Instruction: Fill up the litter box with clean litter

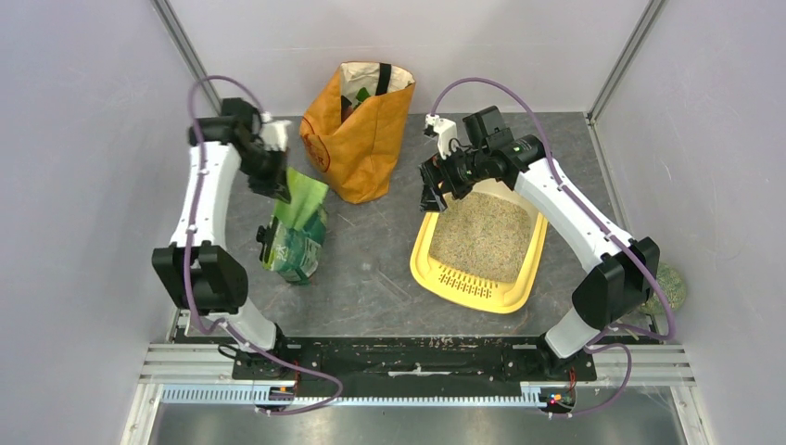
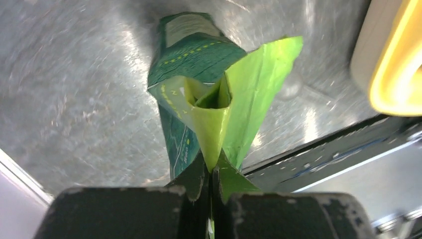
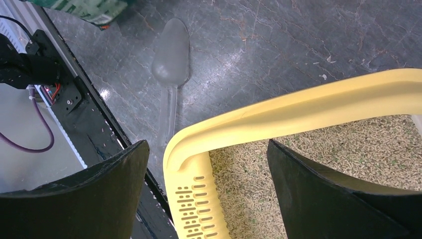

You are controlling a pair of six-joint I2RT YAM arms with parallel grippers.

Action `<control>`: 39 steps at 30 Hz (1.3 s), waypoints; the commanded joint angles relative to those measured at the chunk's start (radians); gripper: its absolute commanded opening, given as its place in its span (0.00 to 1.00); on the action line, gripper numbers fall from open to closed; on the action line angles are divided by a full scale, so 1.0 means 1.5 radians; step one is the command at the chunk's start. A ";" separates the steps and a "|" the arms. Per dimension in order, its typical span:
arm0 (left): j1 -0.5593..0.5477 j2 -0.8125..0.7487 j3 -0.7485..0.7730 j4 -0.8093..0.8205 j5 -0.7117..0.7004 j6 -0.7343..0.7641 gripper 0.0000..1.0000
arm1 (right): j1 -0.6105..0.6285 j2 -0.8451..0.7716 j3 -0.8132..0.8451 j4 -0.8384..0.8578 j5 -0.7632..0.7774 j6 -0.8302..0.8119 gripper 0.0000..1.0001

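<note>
showing the workspace from above and from both wrists. the left gripper (image 2: pixel 210 191) is pinching the light green inner flap at the open mouth of the green bag (image 1: pixel 297 236), its jaws closing flat on the plastic with no gap showing between them. the bag is hanging down from that grip on the left half of the grey table (image 1: pixel 371 278), its mouth pulled up into a pointed fold and its printed lower end sitting at the table surface, tilting a little. the box (image 1: pixel 422 264) is lying flat on the right half of the table, well apart from the bag, with its slotted lip (image 3: pixel 196 204) facing the arm bases. beige litter (image 1: pixel 487 236) is covering the floor of the box inside the yellow rim. the right gripper (image 1: pixel 434 190) is hovering over the far left corner of the box with its jaws standing wide apart and holding nothing; in the right wrist view its two black fingers (image 3: pixel 89 199) are straddling the left rim of the box, one outside over the table and one over the litter, and whether either is touching the rim cannot be told. a clear plastic spoon (image 3: pixel 171 55) is lying on the table just beside the box, between it and the bag. an orange bag (image 1: pixel 357 148) is standing open at the far middle of the table, near the bag's raised flap.
</note>
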 commanded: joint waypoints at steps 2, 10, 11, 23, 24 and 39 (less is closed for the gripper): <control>0.114 -0.100 0.100 -0.032 0.140 -0.224 0.02 | -0.001 -0.019 0.005 0.037 -0.019 0.021 0.95; 0.228 -0.162 -0.020 0.139 0.298 -0.618 0.02 | -0.001 -0.018 0.015 0.074 -0.018 0.015 0.95; 0.230 -0.168 -0.039 0.171 0.301 -0.679 0.02 | -0.001 -0.016 0.018 0.075 -0.016 0.009 0.95; 0.107 -0.346 -0.369 0.642 0.027 -1.197 0.02 | -0.001 0.008 0.031 0.075 0.004 -0.020 0.96; 0.089 -0.352 -0.393 0.655 -0.016 -1.203 0.02 | 0.000 0.012 0.033 0.075 0.005 -0.020 0.96; -0.010 -0.272 -0.512 0.774 -0.141 -1.325 0.12 | -0.001 0.084 0.092 0.069 -0.012 -0.017 0.96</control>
